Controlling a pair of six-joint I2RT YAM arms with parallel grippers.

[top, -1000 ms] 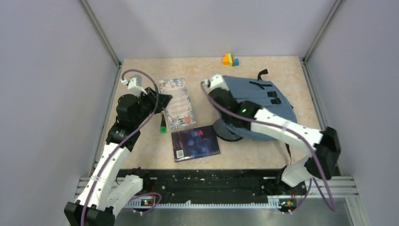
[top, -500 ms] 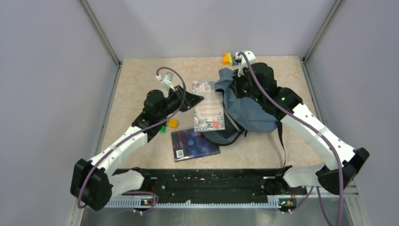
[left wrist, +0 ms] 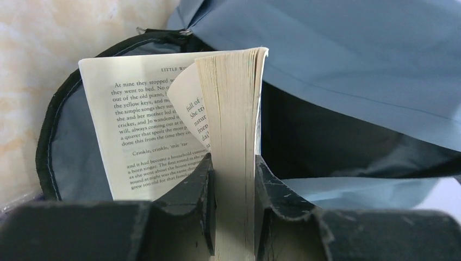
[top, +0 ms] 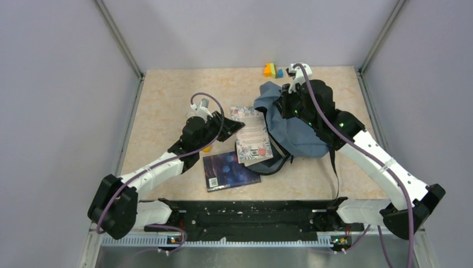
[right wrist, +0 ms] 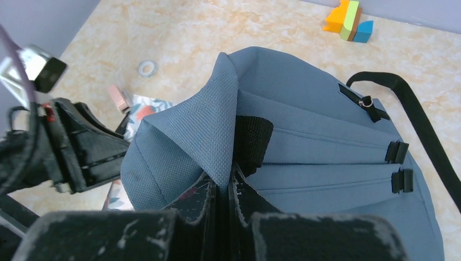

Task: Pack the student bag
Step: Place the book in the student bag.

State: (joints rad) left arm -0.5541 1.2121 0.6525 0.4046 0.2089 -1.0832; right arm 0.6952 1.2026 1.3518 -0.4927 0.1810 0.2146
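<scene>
The left wrist view shows what the overhead one cannot. The left gripper [left wrist: 232,168] has its jaws narrowed onto the page block of a floral paperback [left wrist: 234,109], clamping it edge-on. A few loose leaves fan off to one side, with printed text showing. Straight ahead of the fingertips gapes the black-rimmed mouth of the student bag [left wrist: 348,70], dark inside, with grey-blue cloth draped above it.

The right wrist view shows the right gripper [right wrist: 224,182] pinched almost shut on a raised fold of the bag's fabric [right wrist: 304,157]. Beyond the fingers are two black buckled straps. Farther ahead on the table [right wrist: 228,27] lie coloured blocks [right wrist: 348,19] and a small tape ring [right wrist: 145,68].

From above, both arms show together. The left gripper [top: 237,126] holds the paperback [top: 252,134] against the bag's opening, and the right gripper [top: 283,103] lifts the cloth just beyond it. A dark book [top: 230,169] lies beneath and behind the left gripper.

The bag [top: 298,134] lies slumped between the two grippers, its mouth turned toward the left gripper. Its long axis runs from that mouth away under the right arm.
</scene>
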